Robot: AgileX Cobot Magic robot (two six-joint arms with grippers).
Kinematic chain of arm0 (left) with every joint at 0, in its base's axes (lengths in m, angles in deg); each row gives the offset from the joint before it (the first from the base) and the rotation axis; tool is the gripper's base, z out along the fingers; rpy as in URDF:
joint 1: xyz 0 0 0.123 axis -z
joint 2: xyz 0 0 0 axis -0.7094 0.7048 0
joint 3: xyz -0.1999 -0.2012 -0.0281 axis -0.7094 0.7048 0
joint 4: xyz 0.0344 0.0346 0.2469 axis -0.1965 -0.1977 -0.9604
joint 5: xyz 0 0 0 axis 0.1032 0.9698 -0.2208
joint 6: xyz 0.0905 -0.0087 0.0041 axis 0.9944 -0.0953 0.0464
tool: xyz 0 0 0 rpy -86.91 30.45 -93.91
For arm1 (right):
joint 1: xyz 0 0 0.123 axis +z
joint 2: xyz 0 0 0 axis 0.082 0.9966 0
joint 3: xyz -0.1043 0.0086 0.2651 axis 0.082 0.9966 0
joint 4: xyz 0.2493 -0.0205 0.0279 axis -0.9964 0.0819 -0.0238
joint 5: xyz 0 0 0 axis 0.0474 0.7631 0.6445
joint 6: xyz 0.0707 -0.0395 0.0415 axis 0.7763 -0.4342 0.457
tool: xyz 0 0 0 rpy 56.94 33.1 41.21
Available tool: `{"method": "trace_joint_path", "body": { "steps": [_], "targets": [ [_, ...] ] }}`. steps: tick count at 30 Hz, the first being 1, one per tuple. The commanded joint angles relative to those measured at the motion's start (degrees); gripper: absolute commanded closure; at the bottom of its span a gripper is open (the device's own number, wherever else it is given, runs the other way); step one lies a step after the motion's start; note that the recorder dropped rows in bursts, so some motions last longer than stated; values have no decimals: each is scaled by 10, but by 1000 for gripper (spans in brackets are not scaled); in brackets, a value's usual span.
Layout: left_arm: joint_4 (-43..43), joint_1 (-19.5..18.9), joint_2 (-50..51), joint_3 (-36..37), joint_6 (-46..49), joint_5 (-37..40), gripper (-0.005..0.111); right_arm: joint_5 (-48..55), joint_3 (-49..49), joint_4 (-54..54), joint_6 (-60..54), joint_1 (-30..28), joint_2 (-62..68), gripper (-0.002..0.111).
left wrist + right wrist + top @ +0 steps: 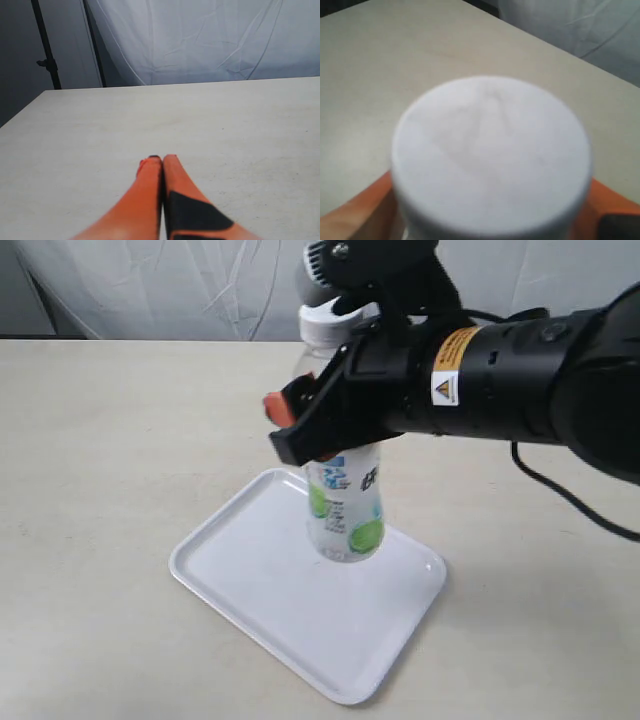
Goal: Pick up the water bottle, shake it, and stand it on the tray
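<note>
The water bottle is held upright, its base seen against the white tray; whether it is in contact or held above is hard to judge. My right gripper is shut on the bottle's upper body, orange fingertips showing on the left of it. The white cap sticks up above the jaws. In the right wrist view the cap fills the picture, with orange fingers on either side. My left gripper is shut and empty, well above bare table.
The tray lies at an angle on the pale table. A white cloth backdrop hangs behind the table, and a dark stand rises at its far corner. The right arm's black body reaches in over the tray.
</note>
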Motion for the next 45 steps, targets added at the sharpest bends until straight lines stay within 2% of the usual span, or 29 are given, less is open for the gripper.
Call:
{"method": "trace_joint_path", "body": {
  "steps": [1, 10, 16, 20, 23, 39, 41, 43, 45],
  "targets": [
    [-3, 0, -3, 1, -2, -3, 107, -42, -4, -10, 0, -33, -5, 109],
    [-3, 0, -3, 1, -2, -3, 107, -189, 3, -35, 1, -9, -5, 109],
    [-3, 0, -3, 1, -2, -3, 107, -300, 93, -35, 1, -9, -4, 109],
    [-3, 0, -3, 1, -2, -3, 107, -445, 187, -35, -27, -9, -3, 109],
    [-3, 0, -3, 1, -2, -3, 107, -451, 218, -34, -42, -9, 8, 109],
    [-3, 0, -3, 1, -2, -3, 107, -455, 218, -32, -58, -9, 108, 108],
    [-3, 0, -3, 1, -2, -3, 107, -454, 218, -32, -58, -9, 109, 100],
    [-3, 0, -3, 1, -2, -3, 107, -455, 218, -32, -58, -9, 109, 87],
    [-3, 0, -3, 1, -2, -3, 107, -456, 218, -35, -58, -9, 109, 67]
  ]
}}
